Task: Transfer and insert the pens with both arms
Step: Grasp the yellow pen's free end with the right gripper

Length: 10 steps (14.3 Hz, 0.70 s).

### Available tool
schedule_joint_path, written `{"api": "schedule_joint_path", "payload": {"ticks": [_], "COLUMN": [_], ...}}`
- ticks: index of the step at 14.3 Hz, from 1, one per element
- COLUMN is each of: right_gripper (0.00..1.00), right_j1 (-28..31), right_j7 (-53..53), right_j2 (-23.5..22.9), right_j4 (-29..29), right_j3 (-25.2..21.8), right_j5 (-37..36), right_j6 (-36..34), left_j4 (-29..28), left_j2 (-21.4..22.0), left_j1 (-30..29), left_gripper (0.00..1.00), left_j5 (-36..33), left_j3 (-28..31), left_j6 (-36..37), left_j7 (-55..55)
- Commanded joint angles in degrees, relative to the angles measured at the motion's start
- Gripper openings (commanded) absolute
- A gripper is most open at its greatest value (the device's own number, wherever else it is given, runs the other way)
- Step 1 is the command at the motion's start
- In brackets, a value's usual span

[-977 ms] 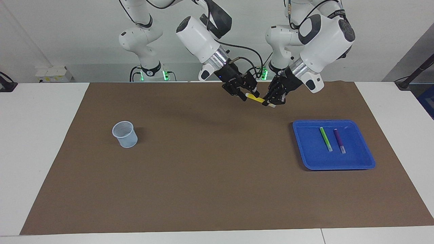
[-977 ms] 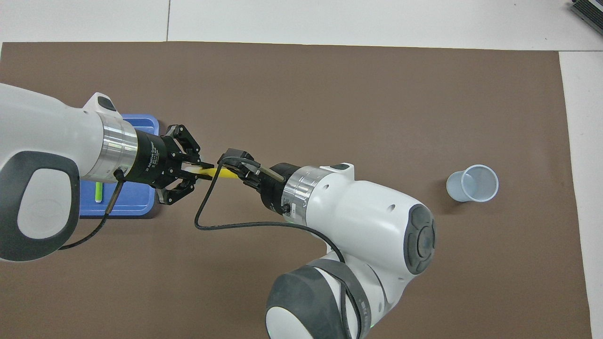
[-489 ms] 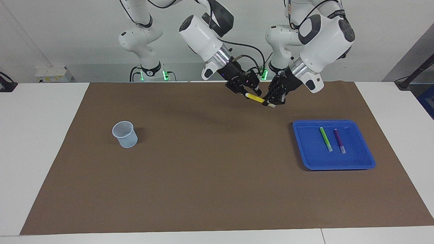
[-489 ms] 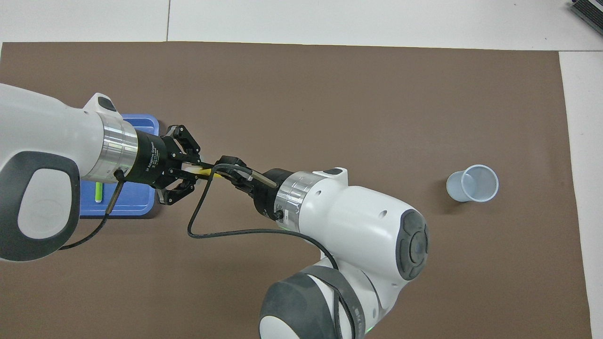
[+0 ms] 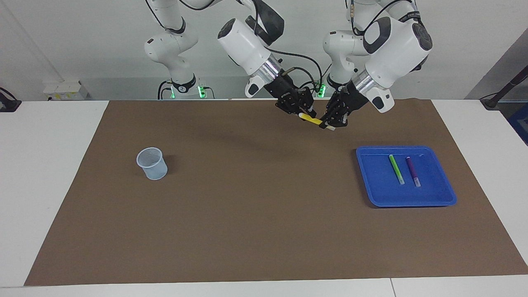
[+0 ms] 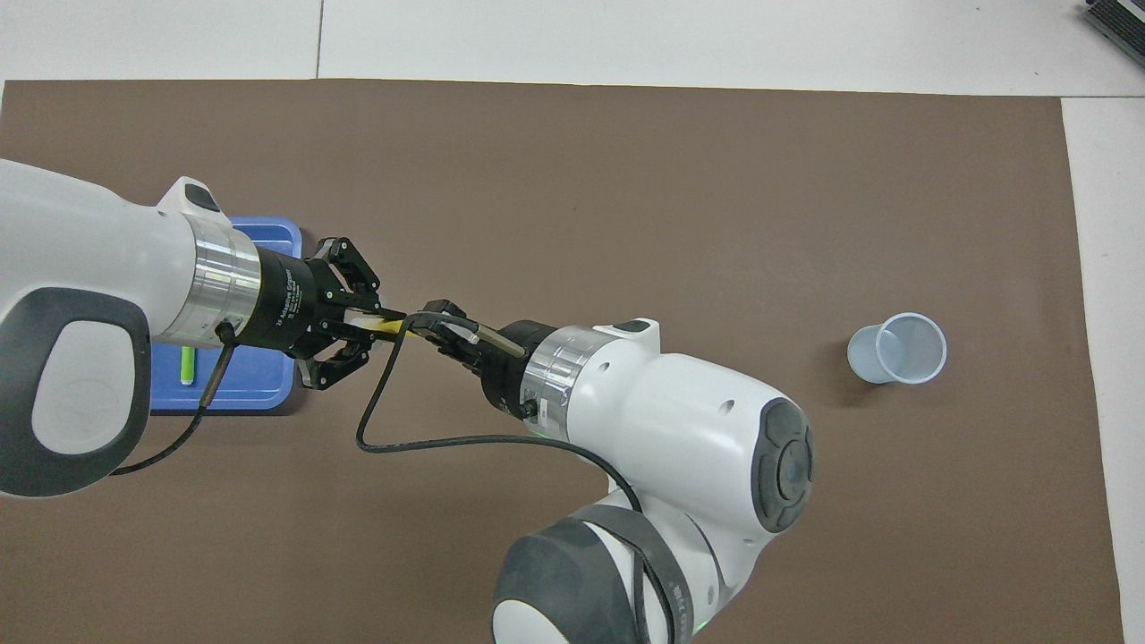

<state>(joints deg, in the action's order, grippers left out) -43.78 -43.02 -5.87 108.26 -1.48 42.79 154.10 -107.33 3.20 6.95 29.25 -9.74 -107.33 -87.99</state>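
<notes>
Facing view: both grippers (image 5: pixel 328 122) (image 5: pixel 304 114) seemingly on yellow pen (image 5: pixel 312 120).

Three pens are in view: one yellow pen (image 5: pixel 311 120), one light green pen (image 5: pixel 396 169) and one purple pen (image 5: pixel 413 171). There is one blue tray (image 5: pixel 441 196), one pale cup (image 5: pixel 152 163) and one brown mat (image 5: pixel 255 206). Two large white arms (image 5: pixel 247 45) work at the table.
</notes>
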Motion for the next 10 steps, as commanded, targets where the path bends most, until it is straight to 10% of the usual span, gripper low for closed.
{"api": "schedule_joint_path", "payload": {"ticks": [1, 3, 10], "right_gripper": [0.21, 0.0, 0.0], "right_j1": [0.5, 0.6, 1.0], "right_j7": [1.2, 1.3, 1.2], "right_j2": [-0.5, -0.5, -0.5], "right_j4": [-0.5, -0.5, -0.4], "right_j3": [0.4, 0.4, 0.4], "right_j5": [1.7, 1.7, 1.7], "right_j6": [0.4, 0.4, 0.2], "left_j4": [-1.8, -1.8, -2.2], "left_j2": [2.1, 2.2, 2.2], "left_j1": [0.3, 0.3, 0.4], "left_gripper": [0.0, 0.0, 0.0], "left_j5": [1.2, 1.2, 1.2], "left_j3": [0.6, 0.6, 0.6], "left_j6": [0.7, 0.8, 0.5], "left_j7": [-0.6, -0.5, 0.0]}}
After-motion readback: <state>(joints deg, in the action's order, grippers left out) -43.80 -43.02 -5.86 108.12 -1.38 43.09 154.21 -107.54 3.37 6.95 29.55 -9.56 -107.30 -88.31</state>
